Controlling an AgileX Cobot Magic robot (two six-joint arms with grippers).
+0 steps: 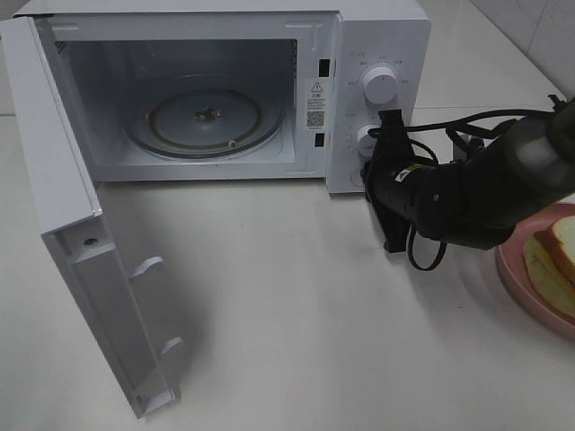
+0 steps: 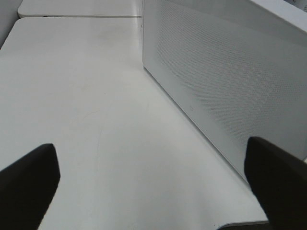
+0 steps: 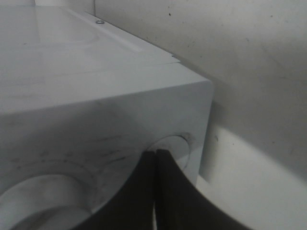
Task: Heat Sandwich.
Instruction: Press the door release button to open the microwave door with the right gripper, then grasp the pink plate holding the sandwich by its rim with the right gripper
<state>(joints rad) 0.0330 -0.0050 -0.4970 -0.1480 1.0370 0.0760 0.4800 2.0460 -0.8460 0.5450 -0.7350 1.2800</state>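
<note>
Microwave (image 1: 377, 36) door (image 1: 63, 180) open: right gripper (image 3: 156, 155), fingers pressed together, sits at the control panel; left gripper (image 2: 153, 179) gapes above the table (image 2: 96, 96). Sandwich (image 1: 559, 247) waits on its plate (image 1: 521, 278), which is best carried level.

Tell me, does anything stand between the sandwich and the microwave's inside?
Nothing on the table does. The door is open and the turntable bare; only the robot's own right arm hangs between sandwich and microwave.
</note>
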